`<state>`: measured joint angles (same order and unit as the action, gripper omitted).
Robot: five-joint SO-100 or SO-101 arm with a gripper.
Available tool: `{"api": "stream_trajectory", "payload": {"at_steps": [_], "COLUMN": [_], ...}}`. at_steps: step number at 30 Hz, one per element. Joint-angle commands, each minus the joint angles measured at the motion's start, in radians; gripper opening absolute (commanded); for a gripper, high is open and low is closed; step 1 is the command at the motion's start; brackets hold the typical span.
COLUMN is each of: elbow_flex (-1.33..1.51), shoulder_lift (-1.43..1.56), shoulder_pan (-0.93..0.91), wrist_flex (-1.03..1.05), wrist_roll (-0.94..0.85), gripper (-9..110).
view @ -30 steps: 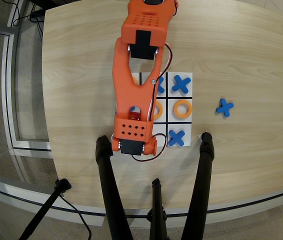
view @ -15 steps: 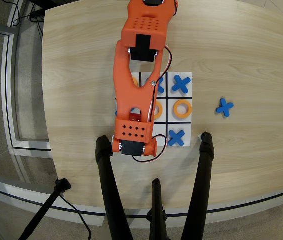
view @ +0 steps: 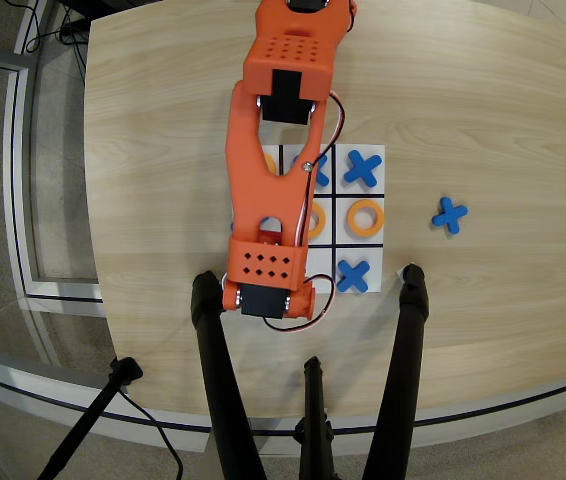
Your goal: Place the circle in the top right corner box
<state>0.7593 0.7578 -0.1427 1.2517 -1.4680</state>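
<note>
The tic-tac-toe board [view: 335,243] lies mid-table in the overhead view. One orange ring [view: 365,218] lies in the middle right cell. A second ring [view: 315,220] shows partly in the centre cell, and a third [view: 270,160] peeks out in the top left cell. In this view the top right cell holds a blue X [view: 363,167]. Another blue X [view: 353,275] lies in the bottom right cell. The orange arm [view: 266,270] covers the board's left column. Its gripper fingers are hidden beneath it, so I cannot tell what they hold.
A loose blue X [view: 450,213] lies on the wooden table right of the board. Black tripod legs [view: 408,350] [view: 213,380] cross the table's near edge. The table's curved left edge [view: 91,200] drops to the floor.
</note>
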Motion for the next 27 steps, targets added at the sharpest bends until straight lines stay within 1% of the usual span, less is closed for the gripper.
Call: {"api": "stream_trajectory", "payload": {"at_steps": [1,5,7,10,12,16,18,22,27], "elbow_flex": [-0.055,-0.037,0.058,0.397,0.684,1.298,1.529,1.894,2.195], "shoulder_lift": [0.058,0.218,0.367,0.707,0.974,1.506,1.717,2.039,2.310], "shoulder_pan": [-0.009,-0.023,-0.025,-0.006,0.025,0.121,0.169,0.199,0.193], "wrist_flex": [0.018,0.121,0.178,0.183,0.144,0.075,0.044,0.009,0.008], "wrist_roll": [0.006,-0.002,-0.002,0.002,0.005,-0.074,-0.083,-0.115,-0.137], "gripper": [8,8,8,8,8,8,8,8,8]}}
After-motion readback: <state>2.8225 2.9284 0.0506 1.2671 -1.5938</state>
